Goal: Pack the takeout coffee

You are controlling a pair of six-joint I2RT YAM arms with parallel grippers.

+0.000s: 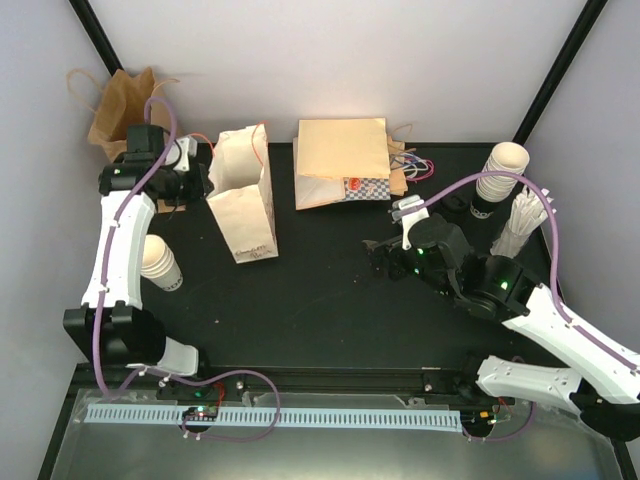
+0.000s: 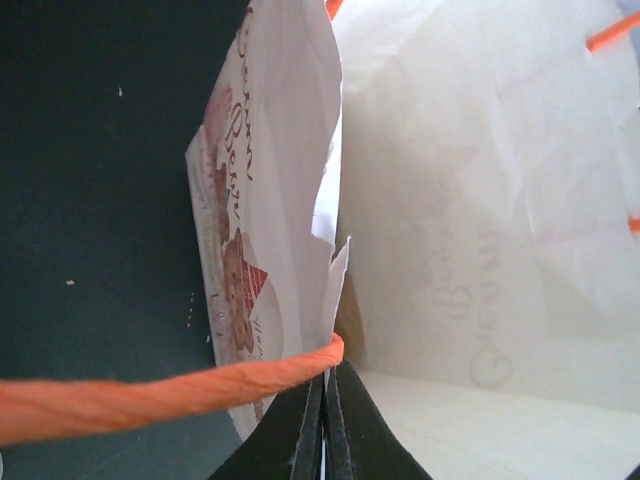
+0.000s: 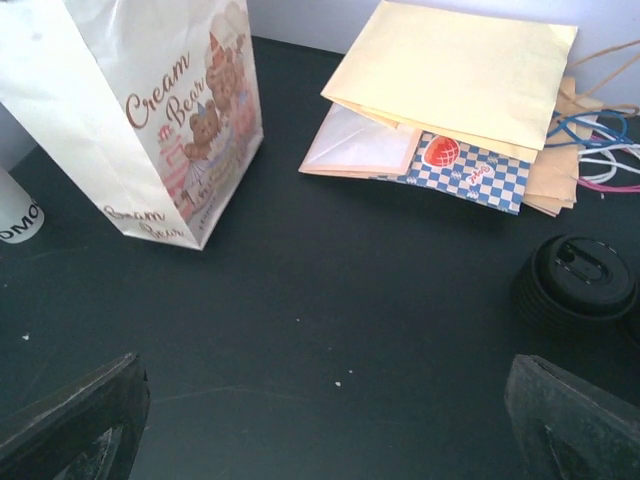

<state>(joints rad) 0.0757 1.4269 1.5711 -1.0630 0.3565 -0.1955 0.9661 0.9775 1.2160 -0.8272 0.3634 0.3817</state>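
The takeout coffee does not show in any view. A white paper bag [image 1: 243,200] with orange handles stands upright at the back left. My left gripper [image 1: 200,182] is at its left rim, shut on the paper edge [image 2: 322,300] where the orange handle [image 2: 150,392] crosses just above the fingers [image 2: 300,440]. Past the rim I see the bag's pale inside [image 2: 480,300], with nothing lying in the part that shows. My right gripper [image 1: 387,258] hovers over the bare mat right of centre. It is open wide [image 3: 325,420] with nothing between its fingers.
A stack of cream cups [image 1: 160,262] stands by the left arm, also seen as a cup [image 3: 12,205] at the right wrist view's edge. Stacked cream cups [image 1: 503,172], a stack of black lids [image 3: 580,280] and white straws [image 1: 520,225] are at the right. Flat bags [image 1: 340,160] lie at the back, a brown bag [image 1: 125,110] at the far left.
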